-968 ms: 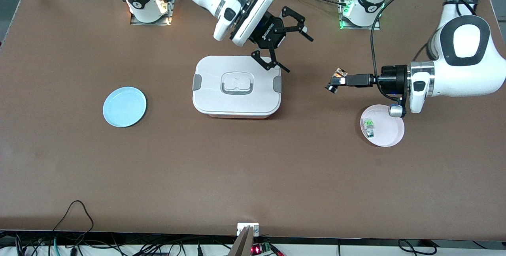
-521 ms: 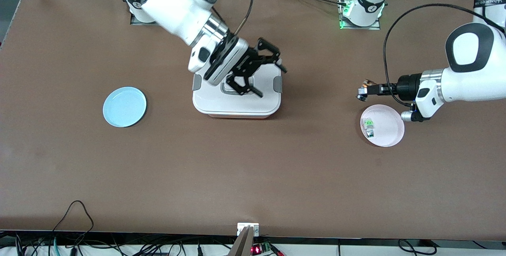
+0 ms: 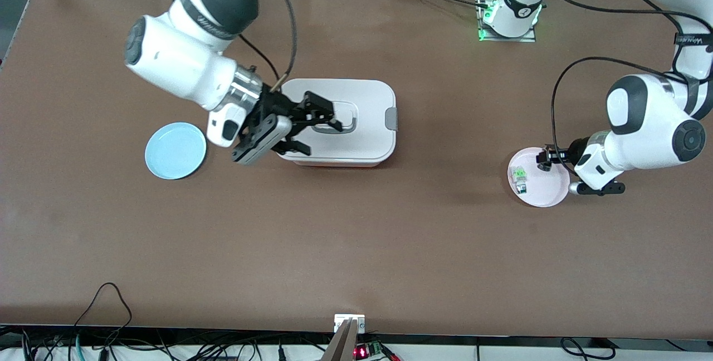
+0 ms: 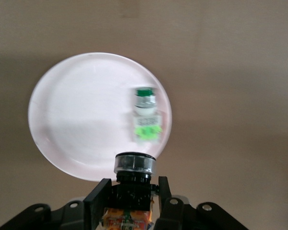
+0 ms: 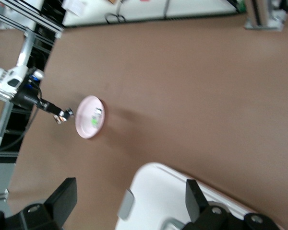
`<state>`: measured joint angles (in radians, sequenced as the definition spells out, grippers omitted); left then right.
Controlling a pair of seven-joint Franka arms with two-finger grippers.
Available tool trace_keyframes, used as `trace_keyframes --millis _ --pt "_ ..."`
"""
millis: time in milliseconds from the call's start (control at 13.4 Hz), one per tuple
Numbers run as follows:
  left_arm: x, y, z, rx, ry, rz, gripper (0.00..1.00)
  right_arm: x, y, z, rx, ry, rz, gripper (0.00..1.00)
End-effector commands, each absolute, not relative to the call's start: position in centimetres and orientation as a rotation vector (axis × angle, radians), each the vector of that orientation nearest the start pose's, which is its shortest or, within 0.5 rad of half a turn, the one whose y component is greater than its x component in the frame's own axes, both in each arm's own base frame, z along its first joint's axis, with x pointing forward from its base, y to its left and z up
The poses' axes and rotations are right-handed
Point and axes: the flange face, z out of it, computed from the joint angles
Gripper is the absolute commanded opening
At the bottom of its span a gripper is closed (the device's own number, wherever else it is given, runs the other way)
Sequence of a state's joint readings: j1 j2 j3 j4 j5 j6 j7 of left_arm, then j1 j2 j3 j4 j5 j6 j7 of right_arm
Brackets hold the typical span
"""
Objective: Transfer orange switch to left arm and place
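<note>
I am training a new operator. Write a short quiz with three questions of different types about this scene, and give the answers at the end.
1. True or false: the left gripper holds the orange switch over the pink plate.
2. What already lies on the pink plate? A) a green-and-white switch B) a screw C) nothing
3. Fill in: the right gripper, open, is over the white ____.

Key
1. True; its fingers are shut on the switch.
2. A, the green-and-white switch.
3. box; the blue plate lies toward the right arm's end.
</note>
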<state>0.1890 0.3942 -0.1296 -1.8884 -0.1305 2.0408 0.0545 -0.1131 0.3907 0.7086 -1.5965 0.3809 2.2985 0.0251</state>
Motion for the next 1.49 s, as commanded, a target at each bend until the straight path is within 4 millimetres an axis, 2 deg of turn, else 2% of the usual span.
trace_keyframes --millis 0,149,298,521,670,745,968,1043,1340,1415 --pt "60.7 5.0 24.5 -3.275 -0.08 0.356 0.0 61.4 29.3 51.1 -2.549 -0.349 -0.146 1.0" --pt "60.9 6.9 21.5 -3.27 -0.095 0.322 0.0 62.3 26.6 50.5 -2.616 -0.345 -0.115 1.0" --pt "60.6 7.8 19.9 -3.27 -0.111 0.339 0.0 62.5 24.5 51.0 -2.668 -0.354 -0.11 1.0" --pt "60.5 8.0 19.7 -3.271 -0.117 0.336 0.0 61.9 22.2 51.7 -2.824 -0.407 -0.094 1.0" --pt "60.8 8.1 19.8 -3.271 -0.119 0.311 0.0 62.1 18.1 51.9 -2.906 -0.357 -0.032 1.0" --pt "61.0 8.1 19.9 -3.271 -0.12 0.289 0.0 61.8 16.2 52.9 -2.937 -0.307 -0.014 1.0" --pt "61.4 7.9 20.4 -3.271 -0.113 0.256 0.0 61.6 10.5 53.8 -3.012 -0.169 0.05 1.0" --pt "61.8 8.0 20.5 -3.268 -0.113 0.197 0.0 61.4 8.8 53.9 -3.031 -0.12 0.085 1.0" --pt "62.2 7.3 19.8 -3.267 -0.098 0.135 0.0 60.2 4.5 56.1 -3.085 -0.007 0.091 1.0" --pt "62.1 7.3 19.8 -3.267 -0.098 0.138 0.05 59.8 4.0 56.6 -3.11 0.001 0.111 1.0"
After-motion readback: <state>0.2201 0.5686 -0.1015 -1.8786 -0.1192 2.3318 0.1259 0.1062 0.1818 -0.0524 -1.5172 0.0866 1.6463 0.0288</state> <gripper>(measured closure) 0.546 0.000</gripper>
